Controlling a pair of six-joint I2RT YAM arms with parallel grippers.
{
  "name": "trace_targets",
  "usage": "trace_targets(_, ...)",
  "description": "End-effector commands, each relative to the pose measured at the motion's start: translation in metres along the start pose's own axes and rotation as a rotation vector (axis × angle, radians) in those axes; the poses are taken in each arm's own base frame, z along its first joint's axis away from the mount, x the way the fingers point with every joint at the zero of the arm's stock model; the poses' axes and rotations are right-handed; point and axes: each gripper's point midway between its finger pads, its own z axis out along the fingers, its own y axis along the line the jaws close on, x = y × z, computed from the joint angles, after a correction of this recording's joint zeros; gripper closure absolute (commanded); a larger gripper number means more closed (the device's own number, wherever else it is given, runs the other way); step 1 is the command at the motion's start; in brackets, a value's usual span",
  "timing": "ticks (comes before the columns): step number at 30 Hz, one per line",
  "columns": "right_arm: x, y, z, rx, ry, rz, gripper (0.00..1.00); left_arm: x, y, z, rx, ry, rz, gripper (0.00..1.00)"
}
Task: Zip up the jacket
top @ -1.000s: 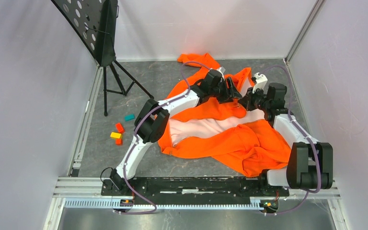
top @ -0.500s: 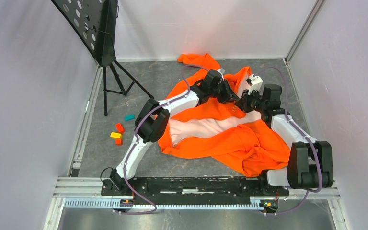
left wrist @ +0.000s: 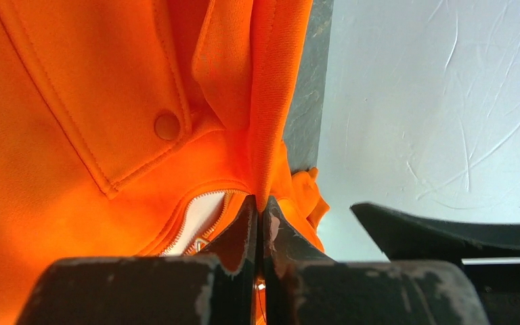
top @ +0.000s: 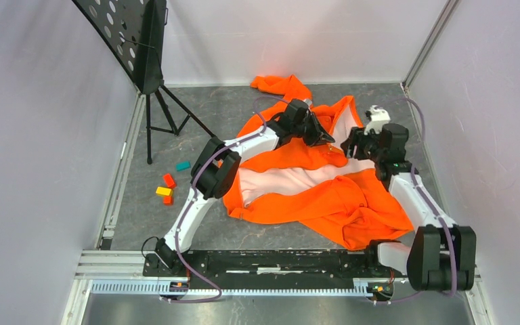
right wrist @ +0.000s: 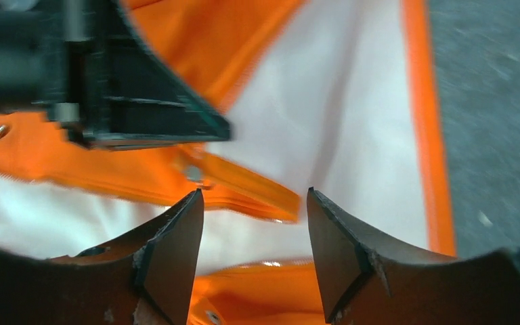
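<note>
The orange jacket (top: 311, 196) lies crumpled on the grey floor, its front open and its pale lining (top: 291, 179) showing. My left gripper (top: 325, 139) is at the jacket's upper middle, shut on a fold of orange edge (left wrist: 271, 135) that runs down between its tips (left wrist: 260, 203). Zipper teeth (left wrist: 211, 215) and a snap button (left wrist: 166, 125) show just left of that grip. My right gripper (top: 347, 145) hovers close to the right of it, open (right wrist: 254, 200), with nothing between its fingers. Below it lie the lining (right wrist: 352, 101) and an orange edge strip (right wrist: 250, 183).
A black music stand (top: 145, 47) on a tripod stands at the back left. Small coloured blocks (top: 168, 186) lie on the floor left of the jacket. White walls close in the left, back and right sides. A metal rail (top: 277, 261) crosses the near edge.
My left gripper has shut on the jacket's orange edge. My right gripper has opened, let go, and drawn back to the right, away from the left one.
</note>
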Motion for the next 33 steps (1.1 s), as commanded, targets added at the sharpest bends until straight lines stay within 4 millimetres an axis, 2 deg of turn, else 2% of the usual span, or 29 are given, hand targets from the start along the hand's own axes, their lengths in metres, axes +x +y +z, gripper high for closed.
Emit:
trace_targets(1, 0.004, -0.055, -0.024, 0.196, -0.087, 0.232, 0.37, -0.002, -0.025, 0.001, 0.087, 0.013, -0.024, 0.98)
trace_targets(3, 0.020, -0.084, -0.035, 0.288, -0.089, 0.375, 0.37, -0.002, -0.024, 0.002, 0.089, 0.014, -0.026, 0.98)
trace_targets(5, 0.049, -0.113, -0.048, 0.457, -0.030, 0.533, 0.37, -0.001, -0.023, 0.003, 0.088, 0.016, -0.033, 0.98)
trace_targets(7, 0.072, -0.136, -0.065, 0.650, 0.052, 0.597, 0.37, -0.001, -0.022, 0.004, 0.092, 0.020, -0.038, 0.98)
trace_targets(9, 0.091, -0.147, -0.077, 0.767, 0.113, 0.633, 0.33, 0.000, -0.021, 0.005, 0.094, 0.025, -0.047, 0.98)
trace_targets(11, 0.099, -0.151, -0.080, 0.801, 0.126, 0.636, 0.31, 0.001, -0.020, 0.007, 0.098, 0.030, -0.057, 0.98)
trace_targets(15, 0.106, -0.148, -0.068, 0.752, 0.114, 0.645, 0.31, 0.002, -0.019, 0.009, 0.106, 0.038, -0.065, 0.98)
trace_targets(22, 0.115, -0.150, -0.043, 0.707, 0.128, 0.678, 0.50, 0.000, -0.018, 0.009, 0.105, 0.037, -0.069, 0.98)
trace_targets(27, 0.116, -0.150, -0.035, 0.694, 0.103, 0.712, 0.51, 0.001, -0.017, 0.009, 0.105, 0.038, -0.070, 0.98)
trace_targets(30, 0.110, -0.150, -0.035, 0.695, 0.094, 0.707, 0.51, 0.000, -0.017, 0.009, 0.105, 0.038, -0.070, 0.98)
trace_targets(33, 0.099, -0.152, -0.041, 0.727, 0.081, 0.671, 0.45, 0.001, -0.017, 0.010, 0.108, 0.040, -0.070, 0.98)
